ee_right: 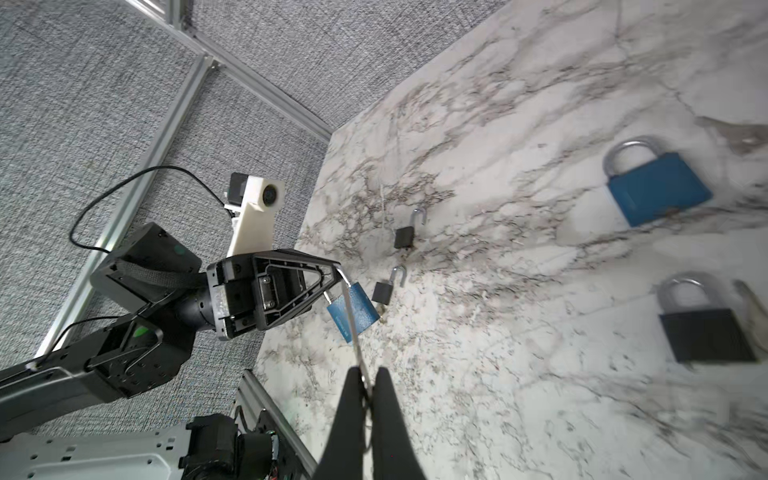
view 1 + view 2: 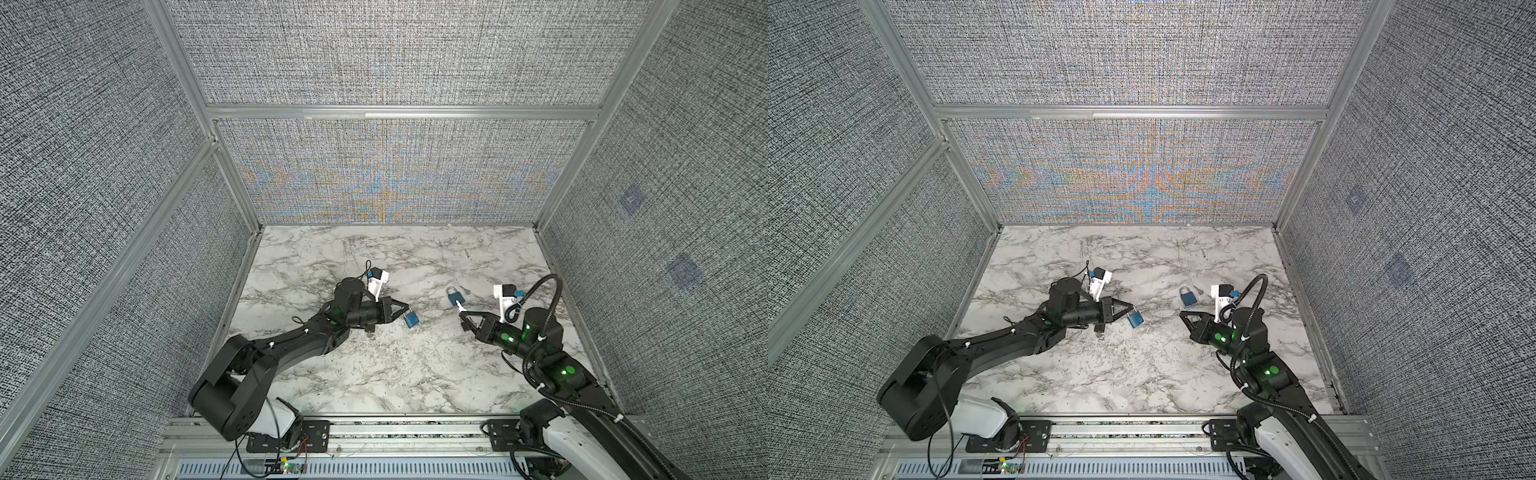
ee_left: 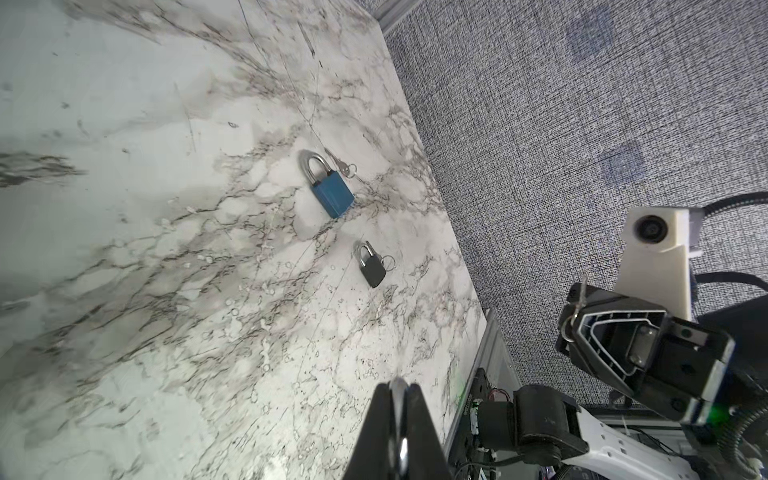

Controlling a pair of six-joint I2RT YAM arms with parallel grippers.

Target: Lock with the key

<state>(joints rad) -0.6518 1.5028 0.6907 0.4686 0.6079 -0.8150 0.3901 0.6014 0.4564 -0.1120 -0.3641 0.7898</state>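
Currently, the left gripper (image 2: 405, 310) is clamped on the shackle of a blue padlock (image 2: 412, 320), held over the marble table (image 2: 374, 374) at centre frame. The right gripper (image 2: 462, 314) pinches the key (image 2: 458, 306). A second blue padlock (image 2: 455, 296) lies just beside the key, right of centre.

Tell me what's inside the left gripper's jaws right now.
The left gripper is shut on the silver shackle of a blue padlock. The padlock's body hangs clear outside the fingertips. The pinched stretch of shackle is covered by the fingers, so how deep it sits cannot be seen.
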